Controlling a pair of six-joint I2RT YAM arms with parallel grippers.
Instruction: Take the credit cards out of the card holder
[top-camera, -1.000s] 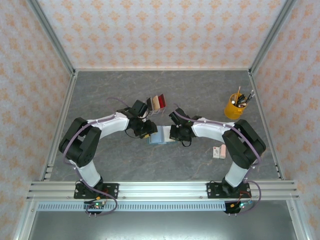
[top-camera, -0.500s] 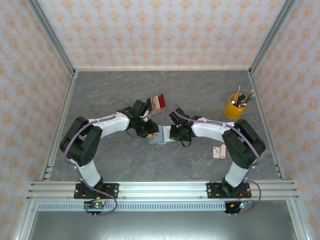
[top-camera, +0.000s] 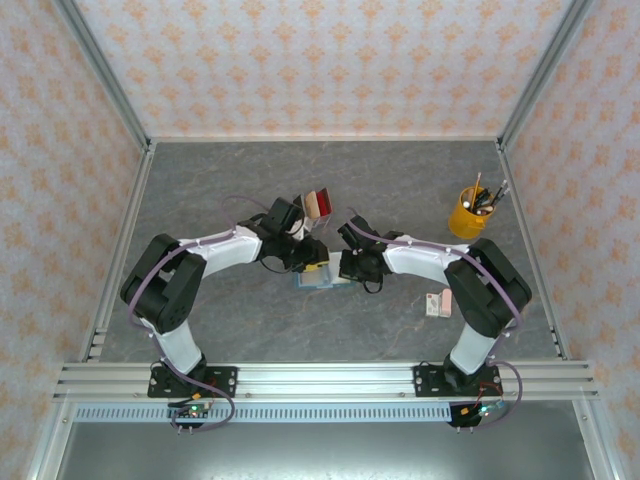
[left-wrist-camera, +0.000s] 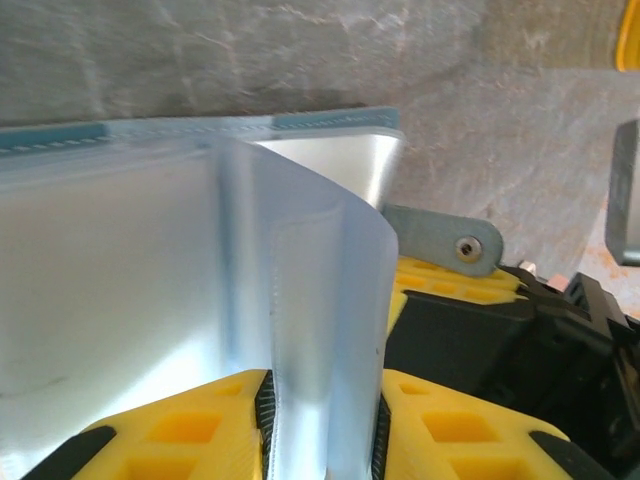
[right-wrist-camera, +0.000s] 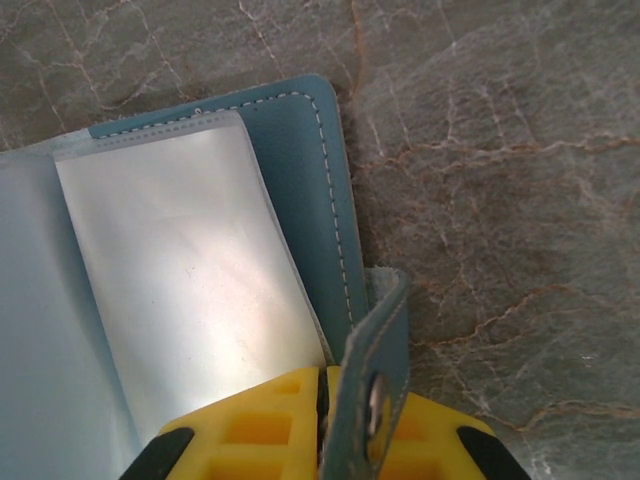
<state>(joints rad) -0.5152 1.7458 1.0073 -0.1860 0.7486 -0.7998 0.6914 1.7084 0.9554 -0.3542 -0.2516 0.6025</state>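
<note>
place: robot lab test cell | evid: alu frame posts (top-camera: 104, 70), patterned wall panels (top-camera: 330, 60), mount rail (top-camera: 320, 380)

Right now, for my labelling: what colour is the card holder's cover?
Teal-blue card holder, with pale stitching; the right wrist view shows it best.

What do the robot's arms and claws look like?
The left arm and right arm have black joints, white shells and purple cables along them. The left claw and right claw have yellow fingers with square recesses and black edging.
</note>
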